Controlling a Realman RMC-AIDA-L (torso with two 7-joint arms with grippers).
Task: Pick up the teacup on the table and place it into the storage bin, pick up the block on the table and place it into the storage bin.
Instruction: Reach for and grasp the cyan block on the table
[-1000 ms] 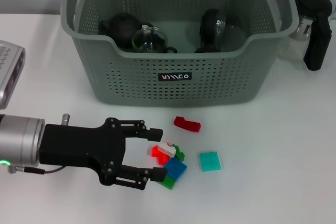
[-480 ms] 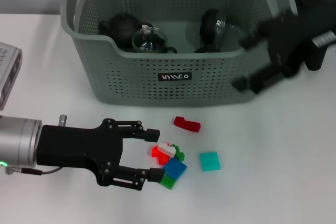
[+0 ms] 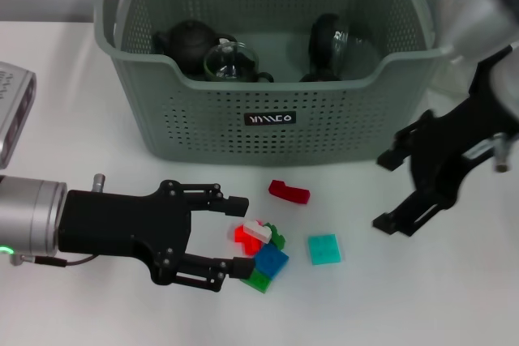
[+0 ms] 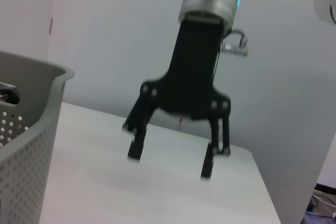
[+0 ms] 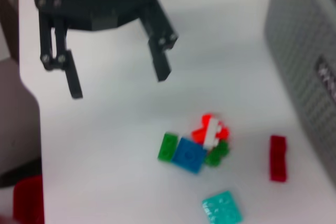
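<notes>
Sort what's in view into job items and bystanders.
Job: storage bin; blocks on the table: dark red block, teal block, mixed block cluster; left claw and right claw, both open.

Bystanders: grey device at table edge.

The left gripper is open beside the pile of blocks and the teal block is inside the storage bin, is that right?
Not quite. The teal block lies on the table, in front of the storage bin, as the head view shows. The left gripper is indeed open beside the pile of blocks.

storage bin (image 3: 276, 119): top cropped | right claw (image 3: 389, 190): motion-blurred
</notes>
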